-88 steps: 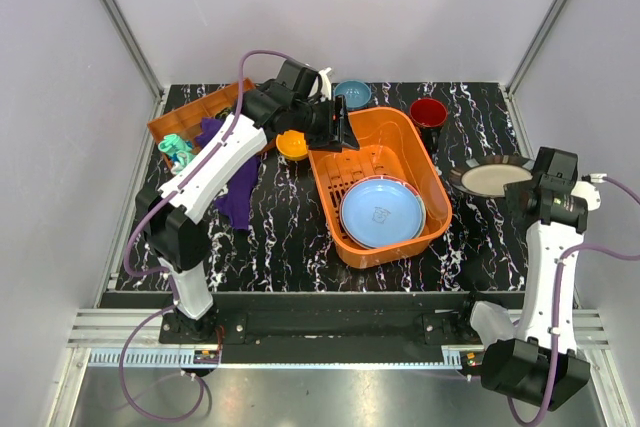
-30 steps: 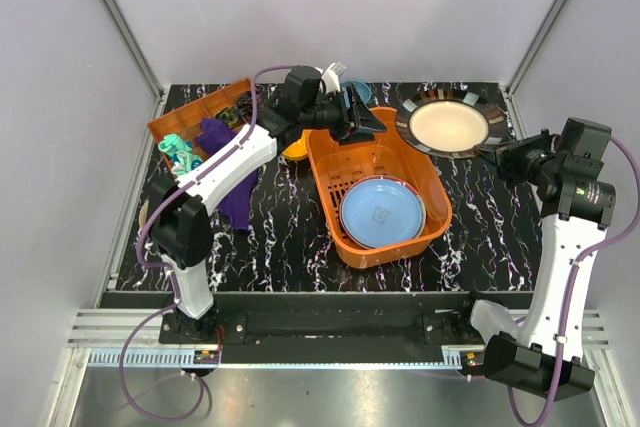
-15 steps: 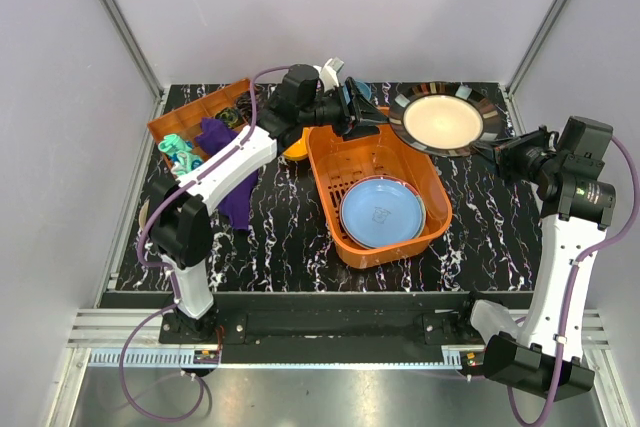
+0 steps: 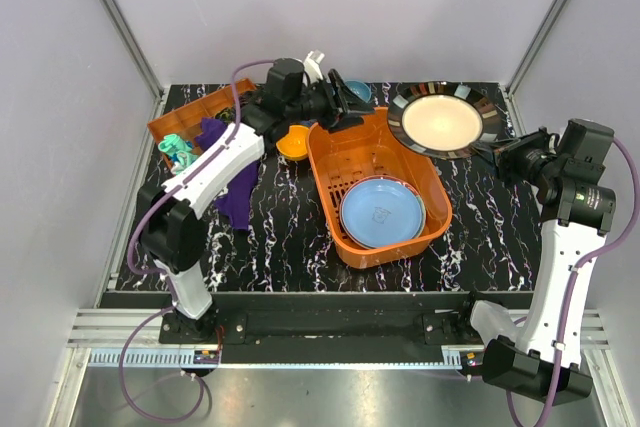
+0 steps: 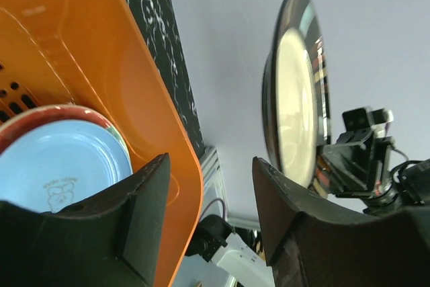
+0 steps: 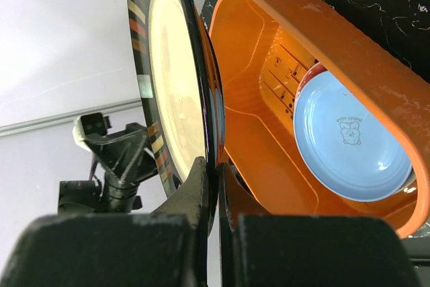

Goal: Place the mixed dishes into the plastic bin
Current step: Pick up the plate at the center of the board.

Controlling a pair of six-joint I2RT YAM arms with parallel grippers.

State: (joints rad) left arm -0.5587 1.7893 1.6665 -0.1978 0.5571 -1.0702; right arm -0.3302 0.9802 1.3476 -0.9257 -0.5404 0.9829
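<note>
The striped plate (image 4: 440,119) was held in the air over the bench's (image 4: 490,237) far right part, just beside the bin's (image 4: 325,172) far right corner, its cream face tilted toward the top camera. The right fingers (image 4: 495,153) were clamped on its near right rim. The left fingers (image 4: 342,102) were held apart over the bin's far left corner, with nothing between them. In the bin, a blue plate (image 4: 381,212) was laid on a red-rimmed one (image 5: 67,109). An orange bowl (image 4: 293,143) was seen just beside the bin's far left wall. A cloth (image 4: 228,187), a toy (image 4: 178,152) and a tray (image 4: 185,119) were seen toward the left edge.
</note>
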